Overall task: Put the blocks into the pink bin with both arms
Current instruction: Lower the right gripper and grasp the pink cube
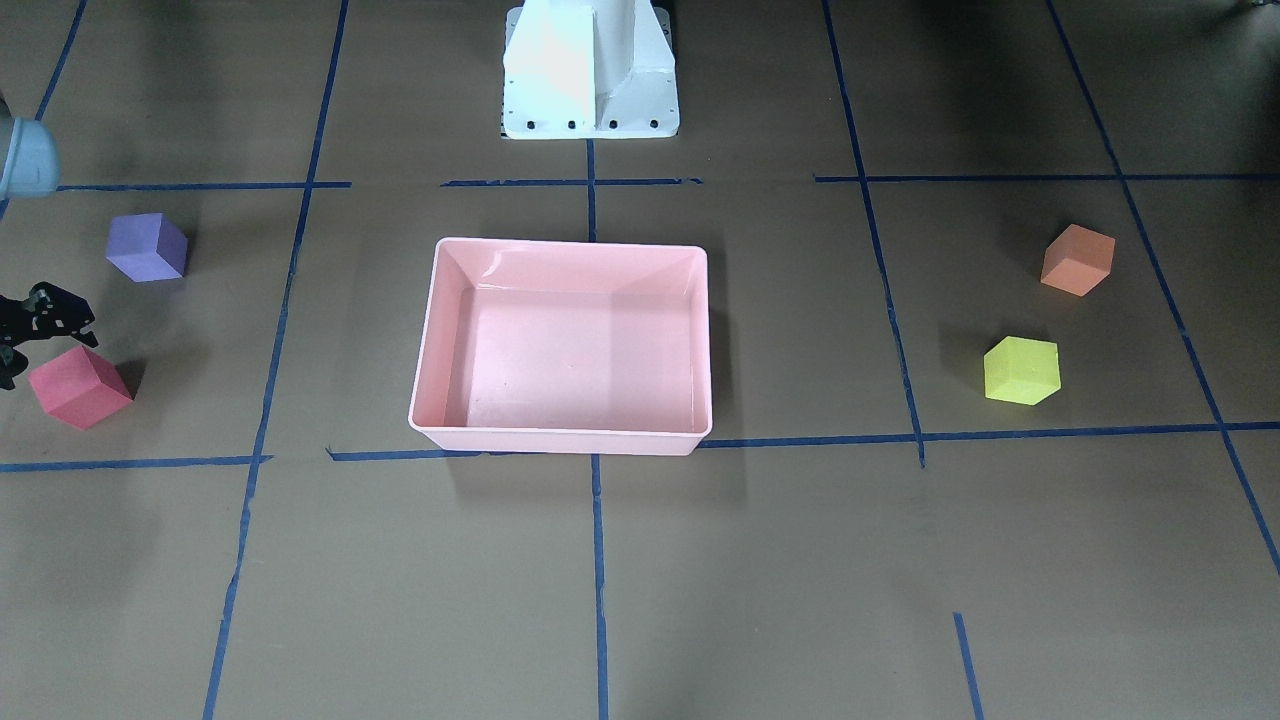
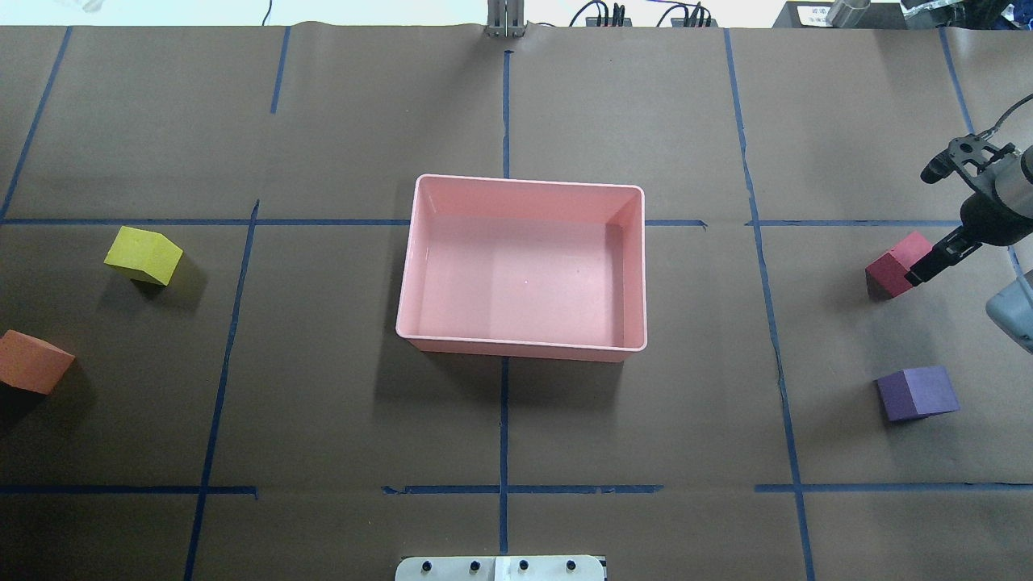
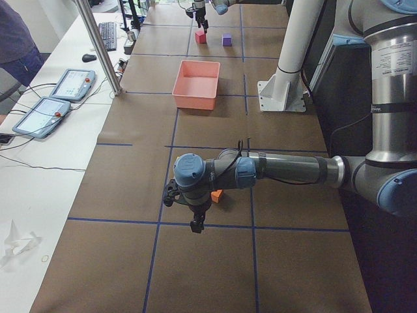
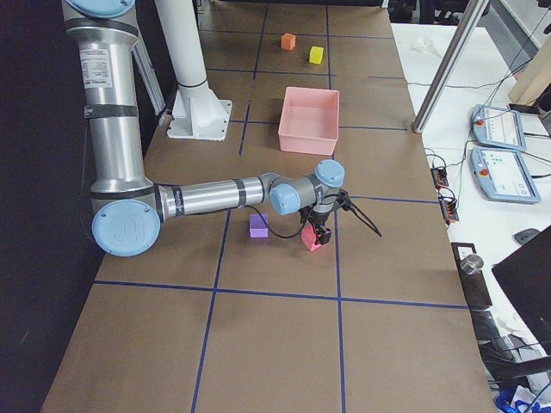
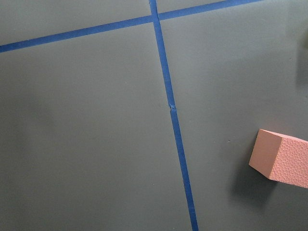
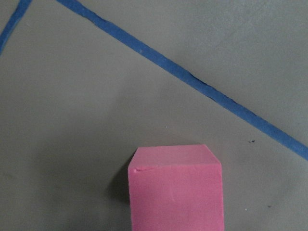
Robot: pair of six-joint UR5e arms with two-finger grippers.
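The pink bin [image 2: 523,187] sits mid-table with nothing in it. The red block [image 2: 894,265] and the purple block [image 2: 917,393] lie on its right, the yellow-green block [image 2: 144,255] and the orange block [image 2: 32,361] on its left. My right gripper [image 2: 920,273] hangs just above the red block, jaws seemingly open, holding nothing. The right wrist view shows the red block [image 6: 175,190] on the paper. My left gripper [image 3: 194,220] hovers beside the orange block [image 3: 217,195], which also shows in the left wrist view [image 5: 281,157]. I cannot tell whether it is open or shut.
Brown paper with blue tape lines [image 2: 504,420] covers the table. The white pedestal base [image 1: 590,70] stands behind the bin. Tablets [image 3: 55,98] and a metal post [image 3: 98,45] line the operators' side.
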